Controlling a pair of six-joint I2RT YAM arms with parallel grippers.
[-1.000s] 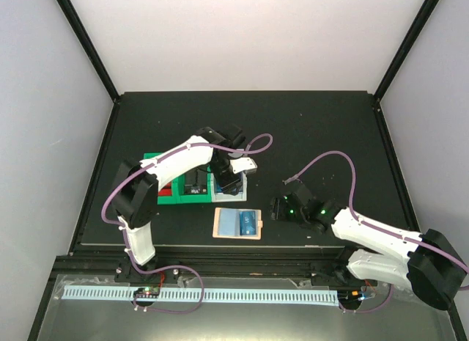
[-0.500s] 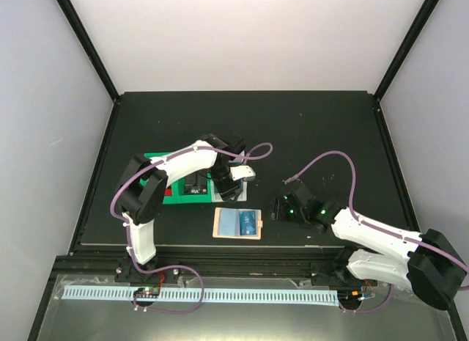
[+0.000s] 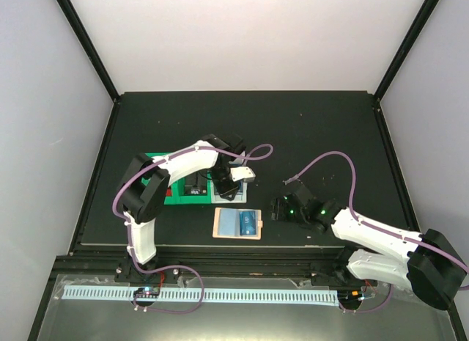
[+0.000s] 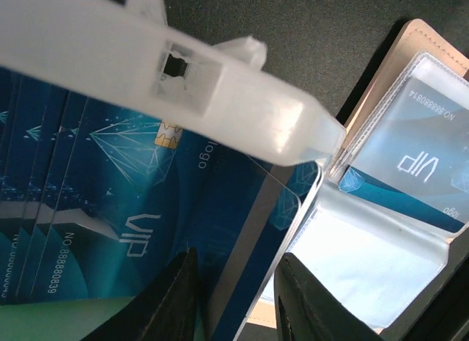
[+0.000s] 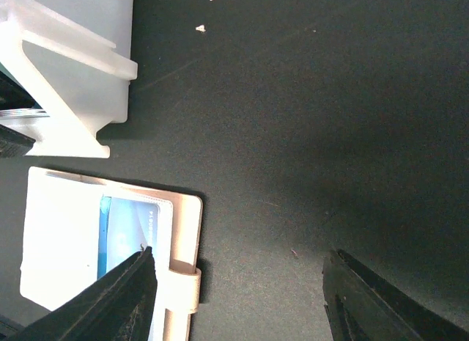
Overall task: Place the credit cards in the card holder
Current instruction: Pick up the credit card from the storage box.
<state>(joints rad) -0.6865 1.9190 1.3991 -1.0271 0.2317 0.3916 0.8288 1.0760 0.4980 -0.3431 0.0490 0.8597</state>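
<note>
Several blue credit cards [image 4: 73, 180] lie fanned in the white bin [image 3: 238, 195]. My left gripper [image 3: 226, 183] [image 4: 238, 257] reaches into that bin and is open around the top credit card's raised edge, one finger on each side. That card is tilted, its corner raised over the bin's rim toward the card holder [image 4: 432, 44]. The tan card holder [image 3: 224, 224] lies open in front of the bins with one blue card [image 3: 249, 222] in its clear sleeve. My right gripper [image 3: 277, 207] [image 5: 240, 253] stands open just right of the card holder [image 5: 183, 231], holding nothing.
A green bin [image 3: 163, 181] with a dark item and a red one stands left of the white bin [image 5: 73, 62]. The holder's strap [image 5: 183, 286] sticks out toward my right gripper. The black table's edge [image 3: 242, 246] runs close in front.
The left gripper shifted slightly toward the near side over the white bin and opened wider. The right arm and the card holder have not moved.
</note>
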